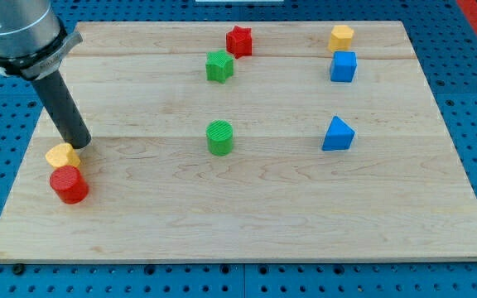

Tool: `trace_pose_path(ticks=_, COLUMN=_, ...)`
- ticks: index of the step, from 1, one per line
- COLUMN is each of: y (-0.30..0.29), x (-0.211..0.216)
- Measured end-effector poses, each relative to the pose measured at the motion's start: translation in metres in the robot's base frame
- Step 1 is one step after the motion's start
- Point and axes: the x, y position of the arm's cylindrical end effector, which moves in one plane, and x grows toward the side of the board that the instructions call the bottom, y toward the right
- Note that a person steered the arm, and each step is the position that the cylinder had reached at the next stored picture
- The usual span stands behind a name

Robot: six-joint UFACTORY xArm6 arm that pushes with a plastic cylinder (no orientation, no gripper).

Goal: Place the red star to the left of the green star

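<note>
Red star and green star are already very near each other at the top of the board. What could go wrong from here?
1. The red star sits up and right of the green star, nearly touching. A push toward the left may drag the green star along.
2. My tip rests far away by the yellow block and red cylinder; leaving may nudge them.
3. The red star lies near the board's top edge and could slide off.

The arm (pixel 19 33) is cut off by the view's top-left edge.
</note>
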Motion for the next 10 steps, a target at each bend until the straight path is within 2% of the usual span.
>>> trace_pose_path(ticks=1, y=0.038, x=-0.011)
trace_pose_path(ticks=3, y=0.211, x=-0.088)
trace_pose_path(ticks=4, y=0.265, x=-0.126)
trace_pose_path(ticks=6, y=0.262, x=-0.222)
trace_pose_path(ticks=7, y=0.209, x=-0.233)
trace_pose_path(ticks=8, y=0.135, x=-0.207)
trace_pose_path(ticks=9, y=0.124, x=-0.201)
trace_pose_path(ticks=10, y=0.083, x=-0.183)
